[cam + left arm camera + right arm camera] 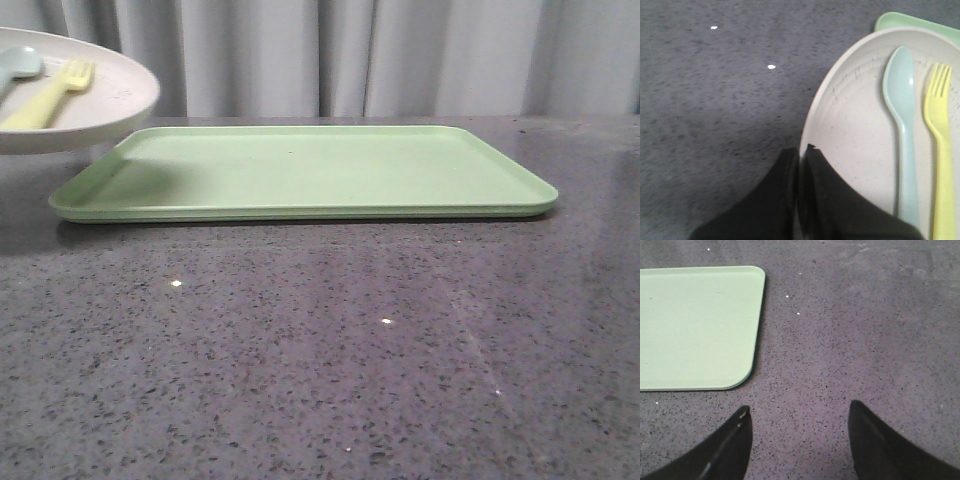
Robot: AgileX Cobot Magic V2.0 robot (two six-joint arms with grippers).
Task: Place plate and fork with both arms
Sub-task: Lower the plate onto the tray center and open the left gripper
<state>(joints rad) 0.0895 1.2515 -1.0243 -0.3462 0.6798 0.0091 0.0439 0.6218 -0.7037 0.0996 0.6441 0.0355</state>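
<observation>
Left end effector pinches the rim of the plate, holding it raised at the front view's upper left beside the tray with the fork aboard, while the right end effector hangs wide and empty over the table, seemingly awaiting the fork.

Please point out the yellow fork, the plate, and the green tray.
yellow fork (pixel 940 125), left wrist view, on its neck.
plate (pixel 850 125), left wrist view, on its bare inside.
green tray (pixel 330 170), front view, on its flat floor.

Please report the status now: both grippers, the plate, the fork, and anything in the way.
Left gripper shut on plate rim, plate held above table. Right gripper open, empty. Fork on plate beside blue spoon. Tray holds nothing.
</observation>
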